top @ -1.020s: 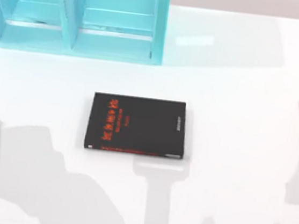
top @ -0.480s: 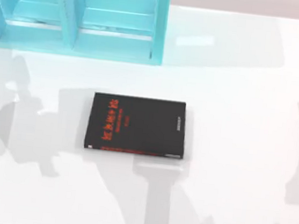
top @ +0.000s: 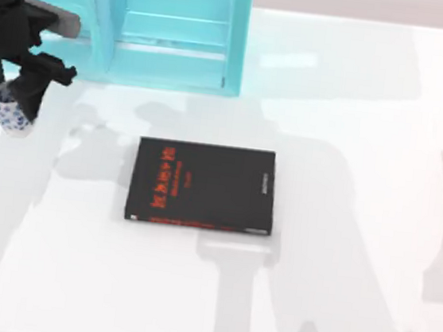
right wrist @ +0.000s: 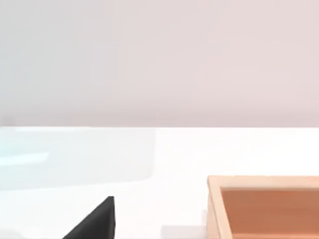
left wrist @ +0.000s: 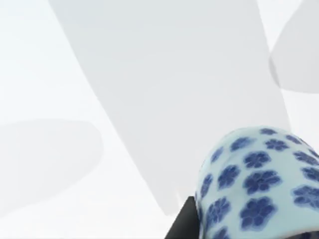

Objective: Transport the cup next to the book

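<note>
The cup [top: 12, 116], white with blue flowers, hangs at the table's far left, in front of the cyan shelf. My left gripper [top: 10, 102] is shut on it from above. The left wrist view has the cup [left wrist: 259, 184] close up over bare white table, with a dark fingertip [left wrist: 183, 223] against its side. The book [top: 202, 185], black with red lettering, lies flat at the table's middle, well right of the cup. My right arm is parked off the table's right side.
A cyan shelf unit [top: 173, 32] stands along the back left, just behind the left arm. The right wrist view has a wooden box [right wrist: 264, 206] and a dark corner [right wrist: 94, 223]. White tabletop [top: 64, 212] lies between the cup and the book.
My left arm has come into the top view at the far left with the cup held in its gripper. The book has not moved.
</note>
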`<state>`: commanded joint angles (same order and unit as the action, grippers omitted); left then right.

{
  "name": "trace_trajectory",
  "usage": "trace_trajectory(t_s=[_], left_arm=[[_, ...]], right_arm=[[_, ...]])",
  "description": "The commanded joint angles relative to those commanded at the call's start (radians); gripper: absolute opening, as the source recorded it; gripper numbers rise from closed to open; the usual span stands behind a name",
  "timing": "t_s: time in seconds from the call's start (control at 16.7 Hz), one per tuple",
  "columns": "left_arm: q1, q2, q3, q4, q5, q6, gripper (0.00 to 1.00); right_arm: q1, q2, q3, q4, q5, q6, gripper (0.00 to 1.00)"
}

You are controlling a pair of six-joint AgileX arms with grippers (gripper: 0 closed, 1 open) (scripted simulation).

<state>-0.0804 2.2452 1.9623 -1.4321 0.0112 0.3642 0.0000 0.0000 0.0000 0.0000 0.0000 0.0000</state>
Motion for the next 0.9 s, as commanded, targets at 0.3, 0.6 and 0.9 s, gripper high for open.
trace_trajectory(t_s=[0.3, 0.6, 0.9], left_arm=[[-0.129, 0.082, 0.207, -0.065, -0.005, -0.427, 0.0], [-0.188, 0.106, 0.314, -0.073, -0.016, -0.599, 0.0], [-0.184, 0.103, 0.314, -0.072, -0.016, -0.6, 0.0]], right_arm=[[0.0, 0.0, 0.0, 0.0, 0.0, 0.0, 1.0], [0.0, 0.0, 0.0, 0.0, 0.0, 0.0, 1.0], [0.0, 0.0, 0.0, 0.0, 0.0, 0.0, 1.0]])
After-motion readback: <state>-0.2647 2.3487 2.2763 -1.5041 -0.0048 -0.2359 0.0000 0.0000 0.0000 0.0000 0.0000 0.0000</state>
